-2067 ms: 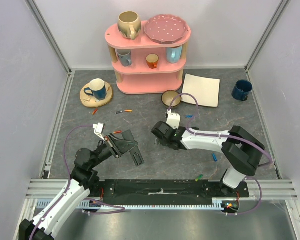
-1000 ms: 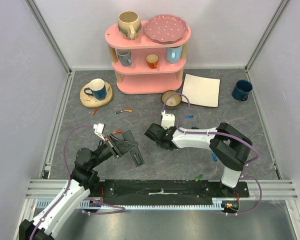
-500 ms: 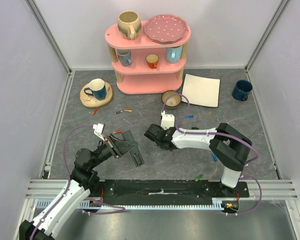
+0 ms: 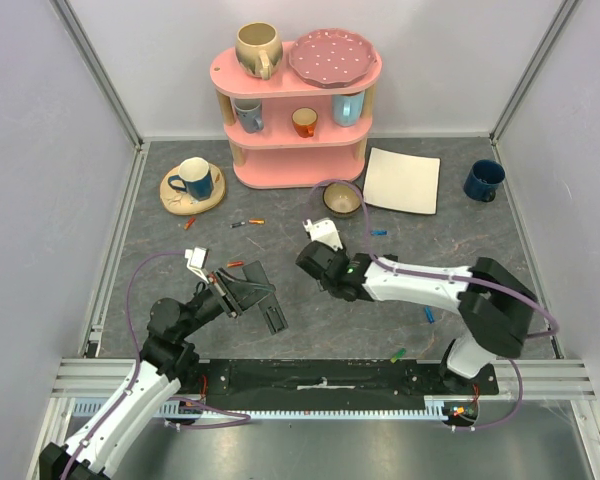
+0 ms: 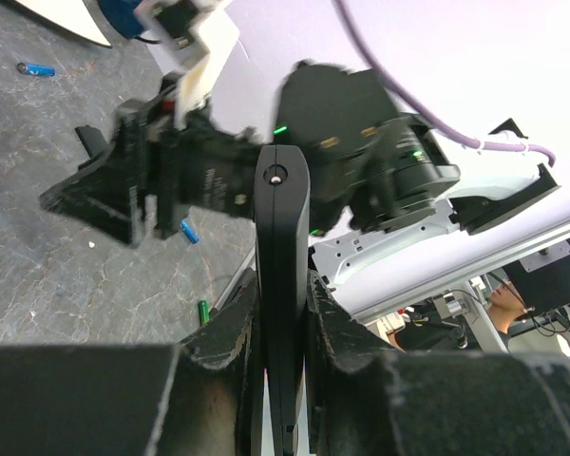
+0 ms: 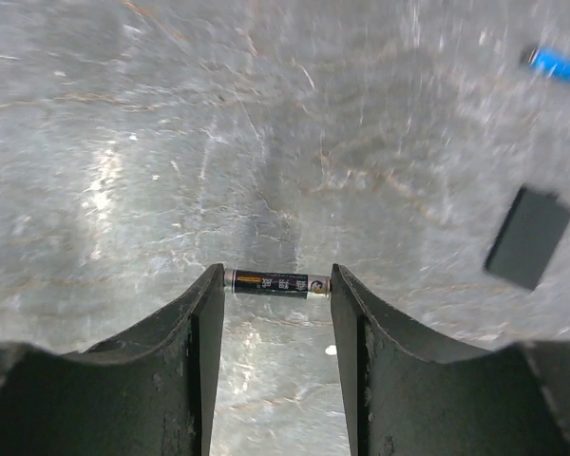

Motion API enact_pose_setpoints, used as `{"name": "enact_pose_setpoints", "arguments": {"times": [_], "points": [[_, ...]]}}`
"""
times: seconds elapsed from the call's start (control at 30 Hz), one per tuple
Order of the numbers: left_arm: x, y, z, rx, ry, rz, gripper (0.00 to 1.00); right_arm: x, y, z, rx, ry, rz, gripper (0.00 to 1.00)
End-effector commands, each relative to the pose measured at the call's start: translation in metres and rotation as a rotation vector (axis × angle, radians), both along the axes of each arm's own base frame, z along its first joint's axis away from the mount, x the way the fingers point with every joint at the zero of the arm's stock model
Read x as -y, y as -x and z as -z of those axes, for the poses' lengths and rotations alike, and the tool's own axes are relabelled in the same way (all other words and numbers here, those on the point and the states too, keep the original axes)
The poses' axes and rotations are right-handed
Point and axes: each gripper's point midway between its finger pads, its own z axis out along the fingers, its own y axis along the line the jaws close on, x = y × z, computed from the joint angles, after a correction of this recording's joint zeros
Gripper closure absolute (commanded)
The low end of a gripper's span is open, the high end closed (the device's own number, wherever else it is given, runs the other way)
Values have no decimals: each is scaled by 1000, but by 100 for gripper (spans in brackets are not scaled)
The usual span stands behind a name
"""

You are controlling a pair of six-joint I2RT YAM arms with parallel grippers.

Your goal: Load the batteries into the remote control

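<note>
**A:** Where is the remote control [image 5: 282,218] sitting?

**B:** The left gripper [image 5: 283,296] is clamping it. Its jaws are pressing on both flat faces of the smooth black plastic slab, and the rounded end is sticking out past the fingertips. Seen from above, it is sitting at 8 o'clock from the centre of the surface [image 4: 180,260].

**A:** And the right side?

**B:** The right gripper [image 6: 277,296] is pinching the held battery [image 6: 277,283] end to end, each cap touching a matte black finger [image 6: 195,361]. It is a thin cylinder with a dark label and orange print. It is sitting at 3 o'clock from the remote. It is lifted off the mottled grey top.

**A:** Anything lying loose?

**B:** A small flat black rectangle [image 6: 527,237] is lying at 2 o'clock from the held battery. A blue battery [image 6: 559,65] is showing further out at 1 o'clock, blurred. Overhead, an orange battery [image 4: 255,221] is lying at 12 o'clock from the remote, and a green battery [image 4: 397,354] is lying at 5 o'clock, near the metal rail [image 4: 540,372].

**A:** Room to move?

**B:** Bare grey surface is showing between the two grippers. The pink shelf [image 4: 298,178] is standing well apart at 12 o'clock, and the near rail is running just behind the left arm.
</note>
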Motion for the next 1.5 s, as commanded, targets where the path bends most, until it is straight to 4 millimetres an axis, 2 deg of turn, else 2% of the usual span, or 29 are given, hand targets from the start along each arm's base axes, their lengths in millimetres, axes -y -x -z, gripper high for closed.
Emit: {"name": "enact_pose_setpoints", "arguments": {"times": [0.0, 0.03, 0.07, 0.13, 0.2, 0.3, 0.47, 0.67, 0.87, 1.1, 1.47], "points": [[-1, -3, 62, -108, -59, -14, 98, -20, -16, -65, 178, 71, -382, 59], [-1, -3, 62, -108, -59, -15, 98, -24, -14, -78, 207, 68, -463, 60], [-1, -3, 62, -109, -58, -15, 98, -29, -10, -80, 219, 102, -584, 60], [-2, -3, 61, -104, -58, -19, 98, -32, -7, -87, 242, 127, -684, 58], [-2, -4, 62, -99, -63, -20, 98, -37, -3, -85, 244, 161, -788, 57], [-2, -4, 61, -96, -66, -25, 98, -37, -2, -71, 216, 221, -847, 57], [-3, -5, 60, -86, -68, -32, 98, -35, 7, -29, 86, 292, -923, 61], [-3, -5, 62, -88, -73, -35, 98, -36, 29, -4, -18, 233, -1007, 61], [-3, -6, 63, -88, -79, -37, 98, -35, 36, 9, -101, 181, -1034, 56], [-2, -5, 61, -85, -77, -29, 98, -31, 34, 20, -136, 178, -1017, 54], [-2, -4, 62, -84, -74, -24, 98, -24, 28, 30, -174, 173, -951, 39]]}}
